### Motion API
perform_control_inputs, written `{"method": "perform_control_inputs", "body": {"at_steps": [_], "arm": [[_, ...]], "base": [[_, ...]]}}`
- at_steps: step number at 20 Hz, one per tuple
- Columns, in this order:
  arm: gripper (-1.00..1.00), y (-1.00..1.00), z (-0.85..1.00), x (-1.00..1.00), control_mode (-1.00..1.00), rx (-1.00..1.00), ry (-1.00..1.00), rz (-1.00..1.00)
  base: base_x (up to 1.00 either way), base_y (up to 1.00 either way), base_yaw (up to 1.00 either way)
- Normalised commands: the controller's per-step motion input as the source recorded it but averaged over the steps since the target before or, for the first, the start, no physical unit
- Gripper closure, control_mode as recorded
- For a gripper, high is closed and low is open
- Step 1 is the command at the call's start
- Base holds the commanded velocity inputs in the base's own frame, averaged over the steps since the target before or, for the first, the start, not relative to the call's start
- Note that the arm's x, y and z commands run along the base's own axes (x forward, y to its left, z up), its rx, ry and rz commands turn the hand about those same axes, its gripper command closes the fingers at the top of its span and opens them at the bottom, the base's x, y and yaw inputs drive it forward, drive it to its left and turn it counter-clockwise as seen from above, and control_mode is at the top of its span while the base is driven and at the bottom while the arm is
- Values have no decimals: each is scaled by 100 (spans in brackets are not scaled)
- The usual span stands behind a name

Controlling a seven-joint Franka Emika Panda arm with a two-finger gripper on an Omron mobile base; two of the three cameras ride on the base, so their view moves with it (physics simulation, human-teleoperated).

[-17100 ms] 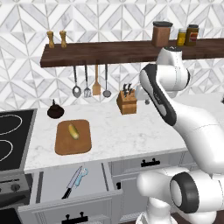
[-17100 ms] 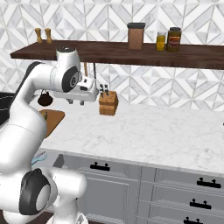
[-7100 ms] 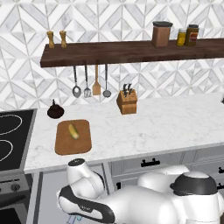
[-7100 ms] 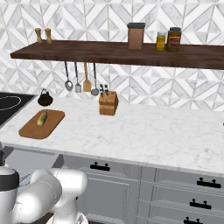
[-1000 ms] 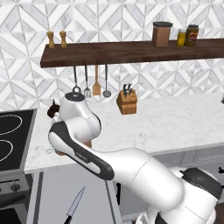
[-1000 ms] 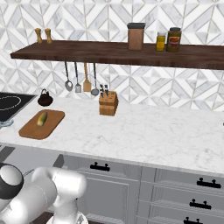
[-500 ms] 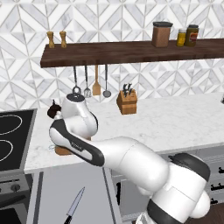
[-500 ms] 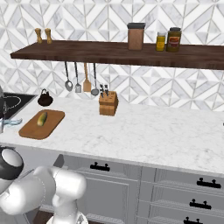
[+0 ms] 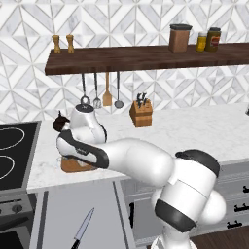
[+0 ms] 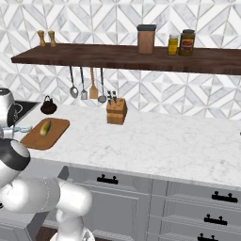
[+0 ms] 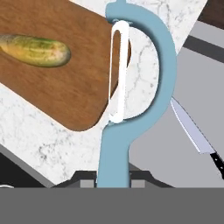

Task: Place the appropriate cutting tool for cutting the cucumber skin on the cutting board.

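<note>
While the arm had swung further over the board (image 11: 57, 83) than before, the end effector (image 11: 113, 175) pinched the peeler (image 11: 131, 87) above the board's 3 o'clock edge; the hand and left base views revealed the knife (image 11: 192, 131) below the surface (image 11: 39, 140), with the cucumber (image 11: 35, 49) on the board.

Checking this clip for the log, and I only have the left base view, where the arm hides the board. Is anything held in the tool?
Observer: Yes. In the hand view the tool is shut on the light-blue peeler.
Operator: Is it over the board?
Observer: Its head hangs over the corner of the cutting board, partly over marble counter.
Operator: Cucumber still there?
Observer: The cucumber lies on the board, apart from the peeler.
Operator: And the knife?
Observer: The knife lies below the counter edge.
</note>
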Motion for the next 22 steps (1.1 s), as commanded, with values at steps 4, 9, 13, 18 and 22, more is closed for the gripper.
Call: {"method": "perform_control_inputs", "body": {"at_steps": [4,9,13,18,22], "arm": [[100,0,-20,28,-100,-4,0,0],[100,0,-22,23,-100,-6,0,0],[100,0,-22,28,-100,-5,0,0],[100,0,-22,25,-100,-4,0,0],[100,0,-16,20,-100,-3,0,0]], "base": [[0,0,0],[0,0,0],[0,0,0],[0,0,0],[0,0,0]]}}
